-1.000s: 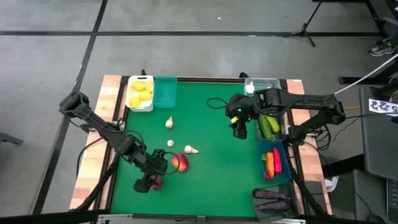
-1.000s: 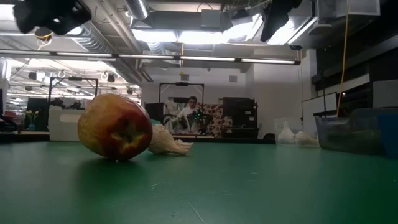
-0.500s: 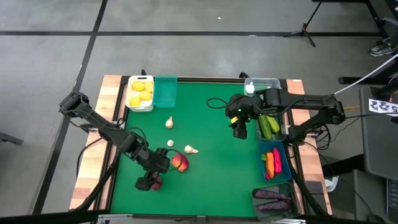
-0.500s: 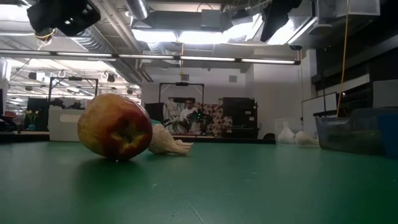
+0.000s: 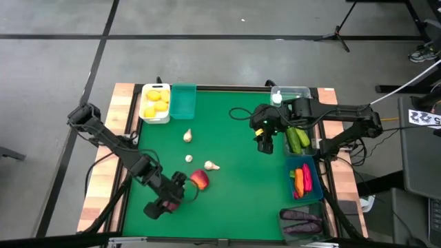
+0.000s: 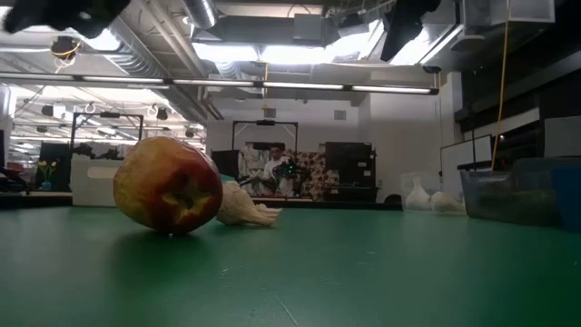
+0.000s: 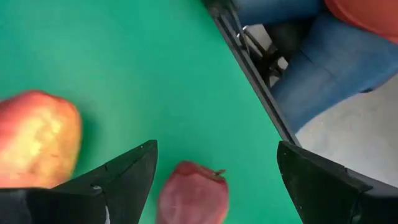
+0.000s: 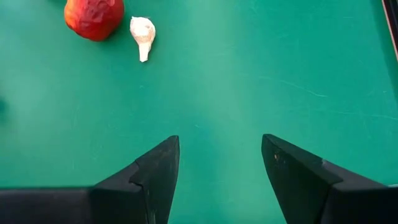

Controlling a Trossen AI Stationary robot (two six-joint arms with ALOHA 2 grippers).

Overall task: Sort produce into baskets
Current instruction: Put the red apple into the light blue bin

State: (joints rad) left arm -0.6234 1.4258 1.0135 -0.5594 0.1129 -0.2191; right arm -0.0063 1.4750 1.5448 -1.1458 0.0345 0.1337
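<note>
- The left gripper (image 7: 214,168) hangs low over the near-left part of the green mat (image 5: 234,138), jaws spread wide and empty.
- A dark red apple (image 7: 193,193) lies on the mat directly between its fingers, just ahead of the tips; a second, yellow-red apple (image 5: 199,180) sits just off to one side.
- No long axis matters on the round fruit; a straight descent looks enough.
- The right gripper (image 8: 214,174), jaws apart and empty, waits well apart across the mat, so the left is nearer.
</note>
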